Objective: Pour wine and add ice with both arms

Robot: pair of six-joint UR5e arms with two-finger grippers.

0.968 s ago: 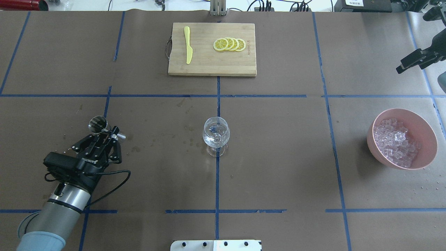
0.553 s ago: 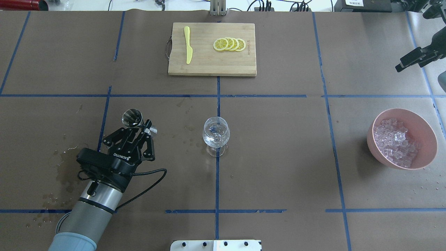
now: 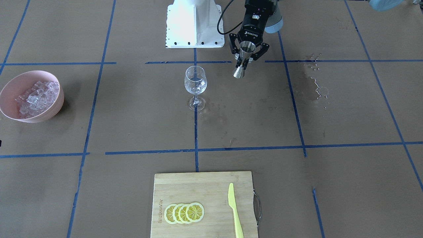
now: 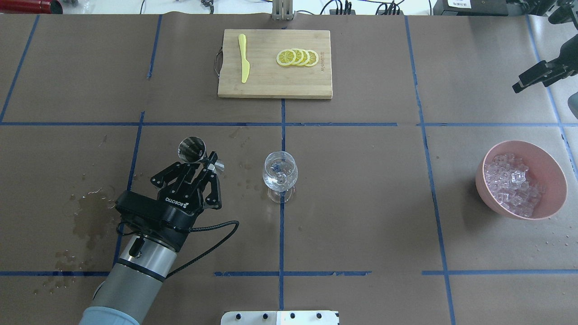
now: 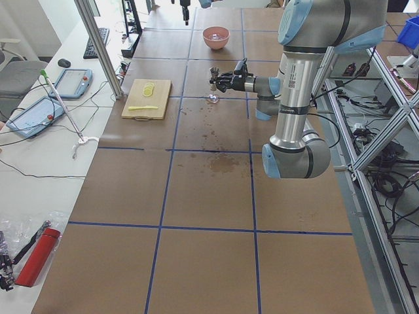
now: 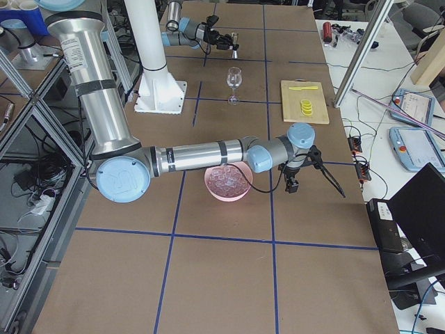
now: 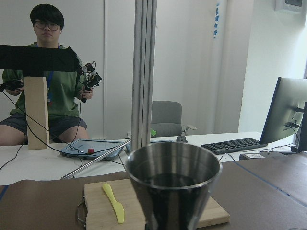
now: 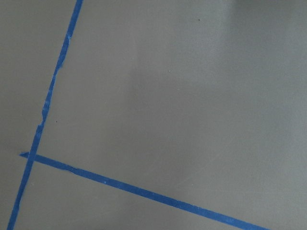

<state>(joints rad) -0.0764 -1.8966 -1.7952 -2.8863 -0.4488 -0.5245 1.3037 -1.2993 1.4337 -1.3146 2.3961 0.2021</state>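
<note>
My left gripper (image 4: 202,165) is shut on a steel jigger (image 4: 192,149) and holds it upright above the table, left of the clear stemmed wine glass (image 4: 280,174). In the front view the left gripper (image 3: 246,55) and jigger (image 3: 243,63) sit right of the glass (image 3: 195,82). The left wrist view shows the jigger (image 7: 172,189) with a dark inside; I cannot tell the wine level. The ice (image 4: 512,183) fills a pink bowl (image 4: 556,168) at the right. My right gripper (image 4: 524,83) hangs beyond the bowl at the far right; I cannot tell whether it is open.
A wooden cutting board (image 4: 275,85) with a yellow knife (image 4: 244,58) and lemon slices (image 4: 298,58) lies at the far middle. Wet stains (image 4: 90,216) mark the paper at the left. The white base block (image 4: 280,317) is at the near edge.
My left arm has carried the jigger to the right, closer to the wine glass. The wet stains it covered now show. The right gripper has hardly moved.
</note>
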